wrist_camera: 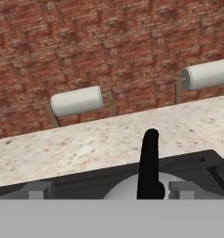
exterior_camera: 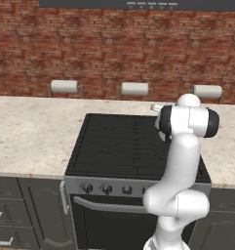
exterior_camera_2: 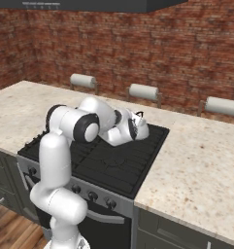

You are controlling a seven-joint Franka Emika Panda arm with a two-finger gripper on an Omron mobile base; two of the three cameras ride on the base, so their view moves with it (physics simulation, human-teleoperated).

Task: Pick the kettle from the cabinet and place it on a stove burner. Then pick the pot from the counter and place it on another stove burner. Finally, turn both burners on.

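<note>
The silvery-white kettle [exterior_camera_2: 142, 129] with its thin black handle [wrist_camera: 149, 160] stands on the back right burner of the black cooktop [exterior_camera: 114, 144]. My gripper [wrist_camera: 109, 190] is open just over it. The two fingertips [wrist_camera: 39, 189] stand wide apart on either side of the handle and do not touch it. In the right base view the hand [exterior_camera_2: 122, 127] lies low across the stove [exterior_camera_2: 113, 165] against the kettle's left side. The pot is out of view.
The beige counter [exterior_camera: 31, 132] runs on both sides of the stove. A row of knobs [exterior_camera: 107, 188] lines the range front. Three stools with white, roll-shaped backrests stand behind the counter. A dark hood [exterior_camera_2: 89, 5] hangs overhead.
</note>
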